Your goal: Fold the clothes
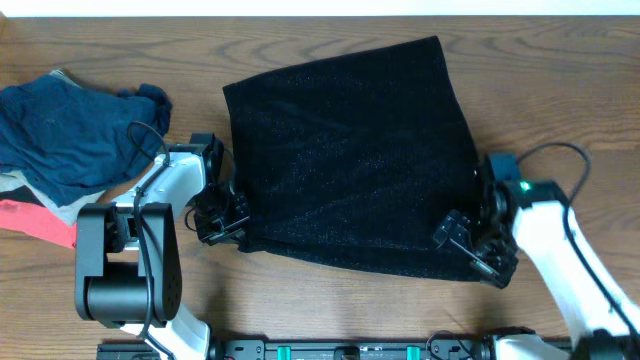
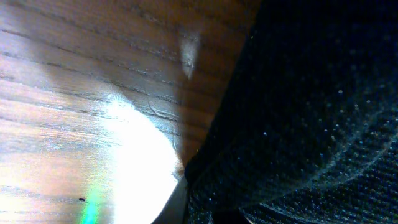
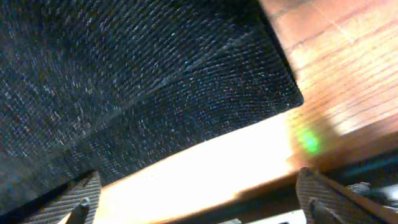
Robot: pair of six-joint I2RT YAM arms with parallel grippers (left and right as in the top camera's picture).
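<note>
one black cloth (image 1: 350, 160), a coarse-knit, roughly rectangular piece, lies flat at the centre of the wood-grain table (image 1: 560, 80). the left gripper (image 1: 222, 215) sits against its near left corner; its jaws are shut. the right gripper (image 1: 478, 250) stands at the near right corner, jaws spread wide, cloth edge just beyond the fingers (image 3: 81, 199).

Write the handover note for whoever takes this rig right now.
Left gripper: at the near-left corner of the black garment; cannot tell if it grips.
Right gripper: open at the near-right corner, fingers spread.
The black garment lies spread mid-table; no fold is evident.
The pile of blue clothes sits crumpled on the left side of the table.
Left to do: fold the black garment, then the pile.
</note>
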